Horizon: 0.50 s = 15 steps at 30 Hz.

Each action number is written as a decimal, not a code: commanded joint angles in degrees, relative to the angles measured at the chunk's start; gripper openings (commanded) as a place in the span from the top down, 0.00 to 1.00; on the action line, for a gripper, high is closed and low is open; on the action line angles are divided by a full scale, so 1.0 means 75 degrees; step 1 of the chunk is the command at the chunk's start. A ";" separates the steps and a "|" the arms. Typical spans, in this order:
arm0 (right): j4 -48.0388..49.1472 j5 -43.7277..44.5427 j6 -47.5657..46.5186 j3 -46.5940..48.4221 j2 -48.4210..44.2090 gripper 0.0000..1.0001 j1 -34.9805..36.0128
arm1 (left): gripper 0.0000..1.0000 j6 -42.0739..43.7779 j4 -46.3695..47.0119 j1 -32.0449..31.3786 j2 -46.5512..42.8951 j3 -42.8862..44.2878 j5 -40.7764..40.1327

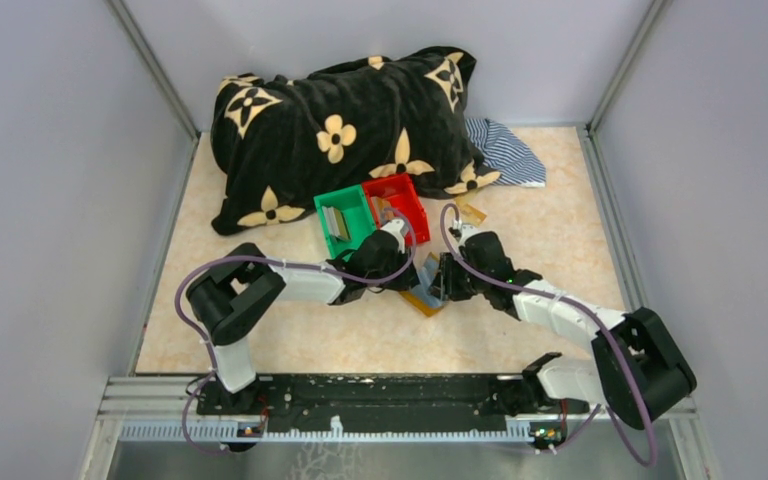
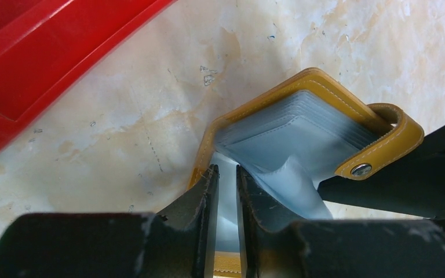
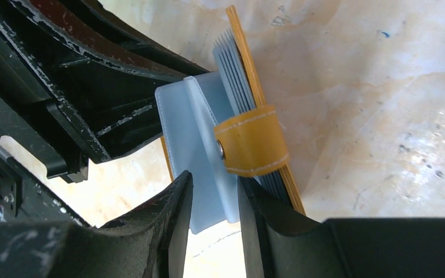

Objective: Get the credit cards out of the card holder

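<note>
- Spanning the whole scene is a marbled beige table, with a black blanket with tan flowers heaped at its far end.
- A green bin and a red bin sit side by side just in front of the blanket.
- The card holder, tan leather with its grey pockets fanned open, is between both grippers, near the bins.
- The left gripper has its fingers nearly together, over a grey pocket of the card holder.
- The right gripper has its fingers apart, with a grey pocket leaf between them.
- Silvery and tan credit cards lie in the green bin.
- A strap tab with a metal snap wraps around the holder's edge.
</note>
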 commanded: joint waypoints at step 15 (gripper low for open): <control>0.1418 -0.1090 0.0051 -0.0107 0.0732 0.65 -0.0028 | 0.79 0.0459 -0.0065 0.0062 -0.2119 -0.0637 -0.0890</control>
